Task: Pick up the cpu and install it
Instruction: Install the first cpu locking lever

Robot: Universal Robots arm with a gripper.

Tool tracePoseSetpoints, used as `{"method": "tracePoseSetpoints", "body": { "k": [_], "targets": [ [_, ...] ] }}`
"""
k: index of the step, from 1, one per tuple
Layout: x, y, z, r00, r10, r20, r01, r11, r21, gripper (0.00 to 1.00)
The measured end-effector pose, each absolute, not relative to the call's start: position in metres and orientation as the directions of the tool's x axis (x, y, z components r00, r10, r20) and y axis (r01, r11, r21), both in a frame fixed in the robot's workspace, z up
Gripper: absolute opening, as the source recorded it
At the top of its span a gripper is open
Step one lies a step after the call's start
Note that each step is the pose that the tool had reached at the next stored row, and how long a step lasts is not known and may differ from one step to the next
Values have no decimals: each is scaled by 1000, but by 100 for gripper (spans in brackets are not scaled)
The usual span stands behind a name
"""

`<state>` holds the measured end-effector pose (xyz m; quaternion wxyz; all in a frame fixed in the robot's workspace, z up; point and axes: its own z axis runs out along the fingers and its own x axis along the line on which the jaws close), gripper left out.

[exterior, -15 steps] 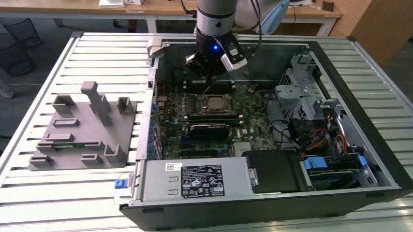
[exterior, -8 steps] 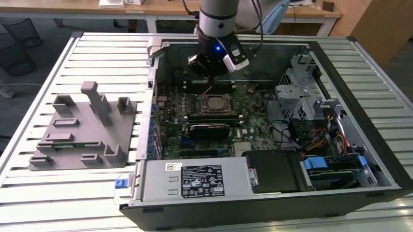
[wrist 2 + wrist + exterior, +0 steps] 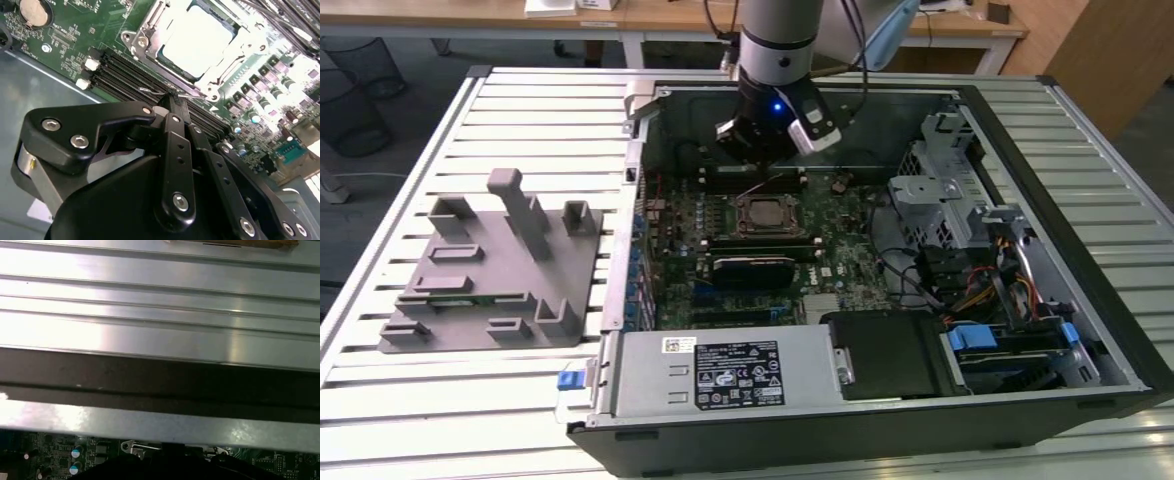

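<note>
- cpu [image 3: 197,42] sits in the mobo's socket [image 3: 144,31], silver top up
- gripper [image 3: 172,100] fingers pressed together, tip right by the wire lever [image 3: 150,90], just beside socket

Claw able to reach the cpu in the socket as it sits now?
Probably yes. The claw hangs just beside the socket, and the cpu lies with its top bare, nothing over it. The socket's metal rim hugging its edges might hinder a side grip.

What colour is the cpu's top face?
Pale silver-white; the small flat square metal cpu shows best in the second wrist view.
</note>
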<state>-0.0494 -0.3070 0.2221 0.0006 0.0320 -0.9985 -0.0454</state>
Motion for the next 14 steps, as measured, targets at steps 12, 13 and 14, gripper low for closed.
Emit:
{"method": "tracePoseSetpoints", "body": {
  "k": [12,13,14],
  "targets": [
    [-38,-306,214,-998,-64,-1,-64,994,87,11],
    [-37,-306,213,-998,-64,-1,-64,994,87,11],
    [-36,-306,213,-998,-64,-1,-64,994,87,11]
  ]
}}
